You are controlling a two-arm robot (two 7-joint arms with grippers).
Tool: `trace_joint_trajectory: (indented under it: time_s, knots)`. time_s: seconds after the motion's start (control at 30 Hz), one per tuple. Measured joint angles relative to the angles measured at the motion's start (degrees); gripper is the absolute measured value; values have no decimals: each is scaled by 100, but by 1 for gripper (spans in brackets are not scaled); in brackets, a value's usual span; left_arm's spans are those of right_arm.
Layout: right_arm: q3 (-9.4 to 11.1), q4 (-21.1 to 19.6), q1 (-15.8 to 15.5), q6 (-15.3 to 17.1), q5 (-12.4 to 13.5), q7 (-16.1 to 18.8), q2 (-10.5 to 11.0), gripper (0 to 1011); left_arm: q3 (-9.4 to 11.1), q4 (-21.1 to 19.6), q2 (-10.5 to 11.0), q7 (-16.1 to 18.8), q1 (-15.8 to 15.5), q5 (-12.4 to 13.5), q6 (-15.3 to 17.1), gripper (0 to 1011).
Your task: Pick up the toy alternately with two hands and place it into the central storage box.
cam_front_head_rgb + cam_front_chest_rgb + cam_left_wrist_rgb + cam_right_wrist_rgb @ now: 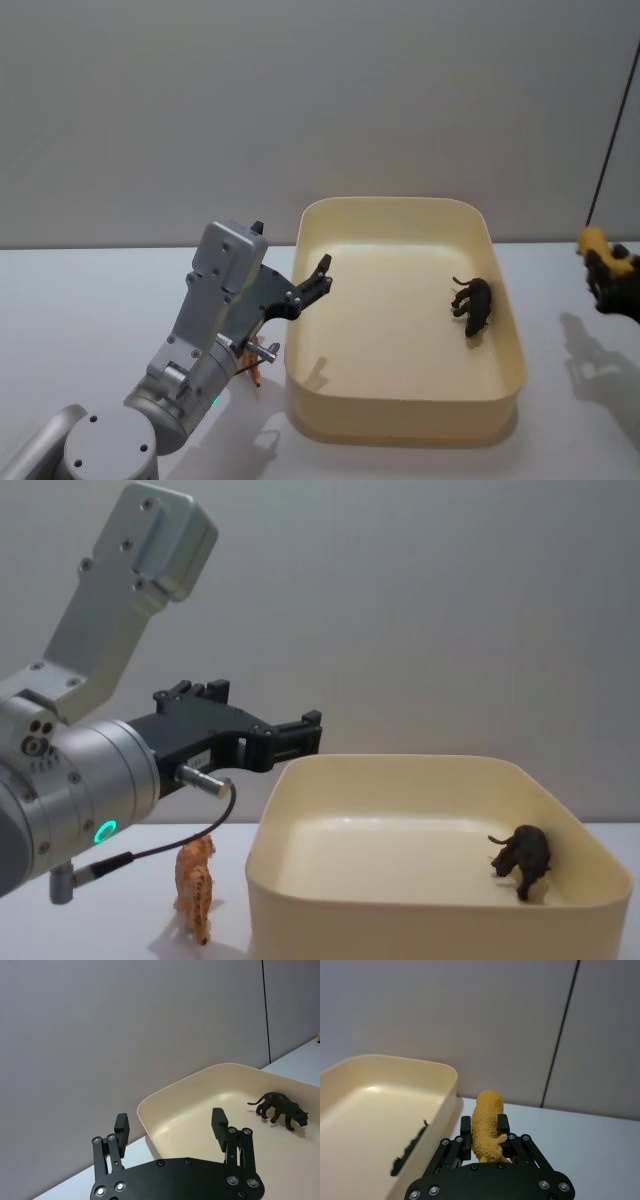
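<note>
Yellow toy (488, 1107) is sitting pinched in the right gripper (484, 1124), hanging over the table (80, 300) at 3 o'clock of the storage box (400, 422), outside its rim. Left gripper (170, 1121) is hovering with fingers spread at the box's 9 o'clock rim. Black panther (474, 303) is standing inside, toward 3 o'clock. Orange tiger (196, 885) is standing outside at 8 o'clock.

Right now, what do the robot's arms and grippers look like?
The left arm is thick, silver-grey and cylindrical, with a green ring light and a thin black cable. The left gripper and right gripper are flat black linkages dotted with silver screws.
</note>
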Motion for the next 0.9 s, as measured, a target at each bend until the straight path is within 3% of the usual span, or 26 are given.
trace_joint_trajectory:
  time_s: [0.3, 0.63, 0.7, 0.9]
  knots:
    - [-227, 59, 380, -8, -15, 408, -275, 295, 0, 0, 0, 0, 0, 0, 0, 1001]
    - [-675, 683, 1039, -12, -365, 895, -829, 294, 0, 0, 0, 0, 0, 0, 0, 1001]
    - [-727, 781, 1121, -19, -427, 953, -894, 310, 0, 0, 0, 0, 0, 0, 0, 1001]
    - [-874, 1058, 1353, -42, -581, 1107, -1073, 497, 0, 0, 0, 0, 0, 0, 0, 1001]
